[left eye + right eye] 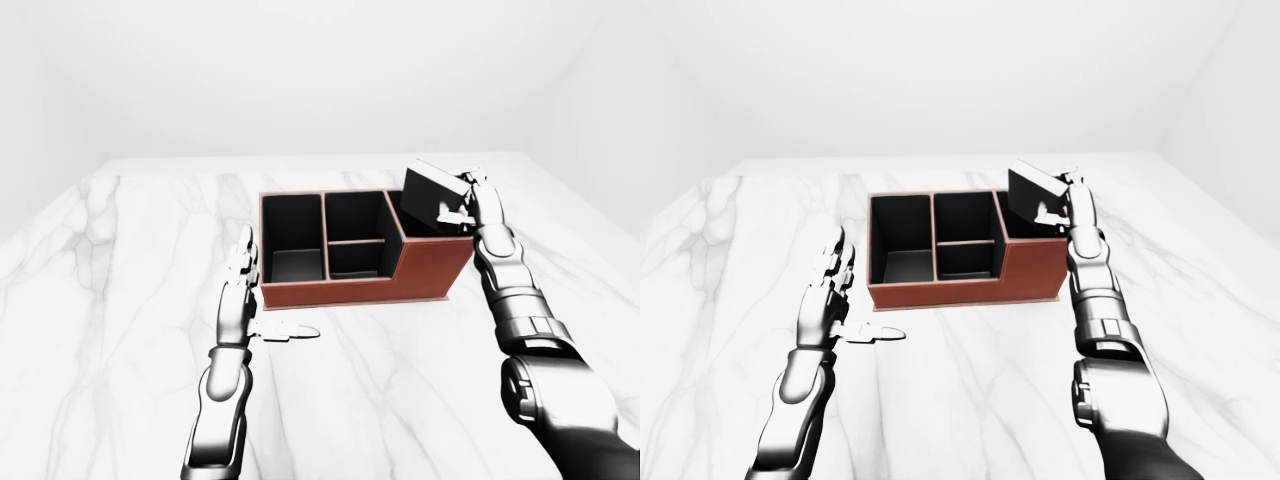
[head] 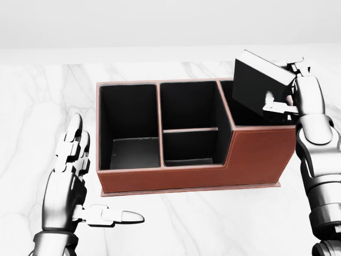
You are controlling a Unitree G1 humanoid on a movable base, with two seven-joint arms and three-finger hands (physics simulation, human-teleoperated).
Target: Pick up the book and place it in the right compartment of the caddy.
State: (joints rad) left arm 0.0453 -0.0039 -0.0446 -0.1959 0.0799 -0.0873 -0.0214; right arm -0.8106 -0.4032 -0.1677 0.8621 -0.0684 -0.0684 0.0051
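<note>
A dark book [image 2: 261,85] is held tilted over the right compartment of the reddish-brown caddy [image 2: 250,160], its lower edge dipping inside. My right hand [image 2: 290,88] is shut on the book's right side, thumb across its face. The caddy stands on the marble table, with a left compartment, a divided middle one and a taller right one. My left hand [image 2: 85,176] is open and empty, flat above the table at the caddy's lower left, thumb pointing right.
The white marble table [image 1: 120,300] stretches all around the caddy. Its far edge [image 1: 300,158] lies about a third of the way down the left-eye view. Plain white walls stand behind.
</note>
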